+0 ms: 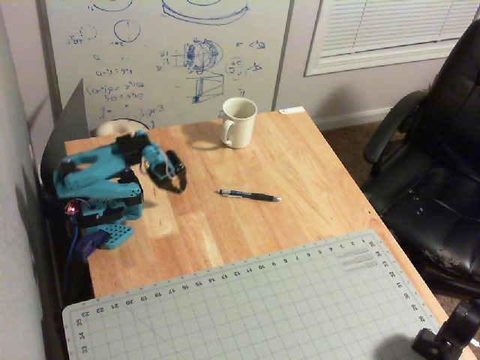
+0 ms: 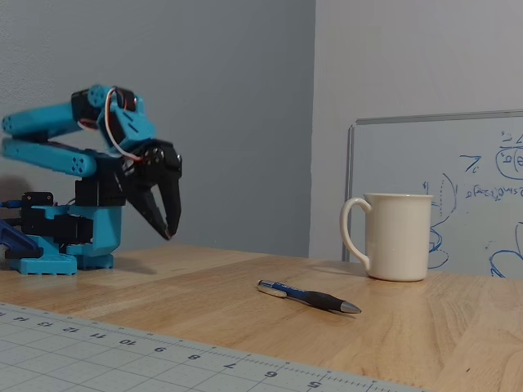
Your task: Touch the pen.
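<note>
A thin dark pen (image 1: 250,196) lies flat on the wooden table (image 1: 300,161); in the low side fixed view the pen (image 2: 308,296) points its silvery tip to the right, in front of the cream mug (image 2: 395,236). The blue arm's black gripper (image 1: 178,184) hangs above the table, well left of the pen, apart from it. In the side view the gripper (image 2: 170,233) points down with its fingers together and nothing held.
A cream mug (image 1: 239,122) stands behind the pen near the table's far edge. A grey cutting mat (image 1: 255,307) covers the table's near part. A whiteboard (image 1: 165,60) leans behind, and a black office chair (image 1: 435,157) stands at the right.
</note>
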Available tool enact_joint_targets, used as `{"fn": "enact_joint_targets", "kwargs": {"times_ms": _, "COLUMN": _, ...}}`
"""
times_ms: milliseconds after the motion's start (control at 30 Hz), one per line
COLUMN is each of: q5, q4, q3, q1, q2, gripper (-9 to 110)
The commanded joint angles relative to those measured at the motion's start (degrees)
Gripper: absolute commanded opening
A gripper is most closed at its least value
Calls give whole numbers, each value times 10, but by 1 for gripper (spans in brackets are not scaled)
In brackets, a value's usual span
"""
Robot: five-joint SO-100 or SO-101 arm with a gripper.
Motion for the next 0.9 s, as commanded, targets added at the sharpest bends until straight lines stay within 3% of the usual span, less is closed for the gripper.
{"fn": "enact_joint_targets", "kwargs": {"times_ms": 0, "q5": 4, "q4": -6, "q3": -189, "q1": -6, "q2": -155, "gripper": 1}}
{"fn": "enact_joint_targets", "kwargs": {"times_ms": 467, "q5": 4, "q4": -6, "q3": -637, "q1": 2, "q2": -628, "gripper": 1}}
{"fn": "enact_joint_targets", "kwargs": {"times_ms": 867, "q5": -4, "q4": -5, "q3": -842, "q1": 36, "q2": -885, "gripper": 1}}
